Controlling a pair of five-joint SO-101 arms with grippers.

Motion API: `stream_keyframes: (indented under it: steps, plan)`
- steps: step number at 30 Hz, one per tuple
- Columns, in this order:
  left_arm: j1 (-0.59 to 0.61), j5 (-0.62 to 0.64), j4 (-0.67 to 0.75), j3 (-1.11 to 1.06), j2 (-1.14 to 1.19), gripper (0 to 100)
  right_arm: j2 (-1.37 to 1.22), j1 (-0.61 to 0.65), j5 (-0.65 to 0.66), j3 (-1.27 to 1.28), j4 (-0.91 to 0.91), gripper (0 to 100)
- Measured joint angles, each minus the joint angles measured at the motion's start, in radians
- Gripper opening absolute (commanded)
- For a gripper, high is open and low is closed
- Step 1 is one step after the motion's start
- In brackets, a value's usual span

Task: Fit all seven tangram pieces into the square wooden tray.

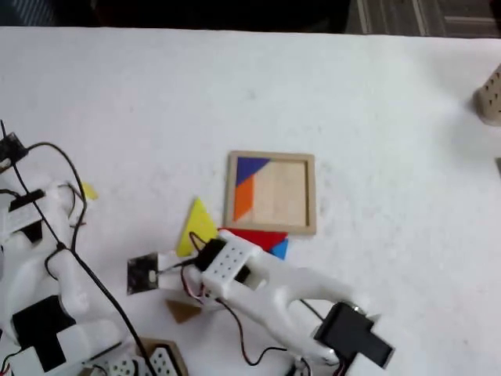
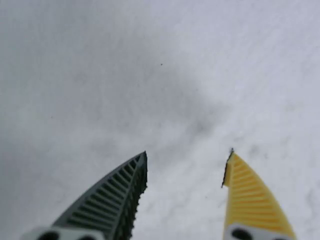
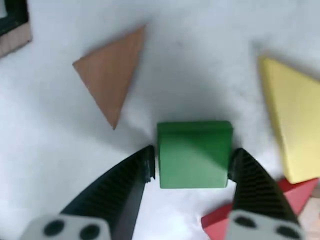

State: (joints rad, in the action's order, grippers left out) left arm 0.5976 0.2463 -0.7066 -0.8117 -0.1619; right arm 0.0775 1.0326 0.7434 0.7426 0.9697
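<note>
The square wooden tray [image 1: 310, 196] sits mid-table and holds a blue triangle [image 1: 250, 167] and an orange piece [image 1: 243, 197] along its left side. In front of it lie a yellow triangle [image 1: 196, 227], a red triangle [image 1: 258, 237], a small blue piece [image 1: 279, 249] and a brown triangle [image 1: 182, 311]. My right gripper [image 3: 192, 160] is shut on a green square [image 3: 194, 154], which rests on the table between the brown triangle [image 3: 109, 75] and the yellow triangle [image 3: 295, 130]. My left gripper [image 2: 185, 157] stands open over bare table at the far left, its yellow fingertip [image 1: 88, 190] showing from above.
Black cables trail from the left arm [image 1: 35, 266] across the front left. A flat wooden board [image 1: 168, 352] lies at the front edge beside the arms' bases. At the far right edge stands a pegged wooden block [image 1: 489, 98]. The white table stretches open behind the tray.
</note>
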Motion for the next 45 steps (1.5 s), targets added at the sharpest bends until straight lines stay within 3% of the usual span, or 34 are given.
stream_keyframes:
  steps: [5,10,18,22,28,33,40,45]
  plan:
    - [0.002,0.0,0.003,0.0,0.0,27,0.16,0.0,-0.135,0.0,0.075,33.3]
    - [0.077,0.051,0.043,0.0,0.0,27,0.373,0.052,-0.295,0.035,0.117,33.3]
    - [0.27,0.25,0.075,0.035,0.037,27,0.451,0.282,-0.486,0.23,-0.074,33.2]
    - [0.327,0.288,0.074,0.114,0.153,27,0.451,0.288,-0.509,0.264,-0.178,33.2]
    - [0.371,0.321,-0.068,0.305,0.339,27,0.359,0.288,-0.519,0.269,-0.27,31.3]
    - [0.42,0.362,-0.161,0.43,0.433,27,0.221,0.293,-0.519,0.198,-0.252,23.5]
    - [0.463,0.364,-0.244,0.503,0.457,27,0.064,0.295,-0.519,0.066,-0.18,30.5]
    - [0.468,0.364,-0.276,0.509,0.457,27,-0.069,0.296,-0.519,-0.061,-0.095,26.9]
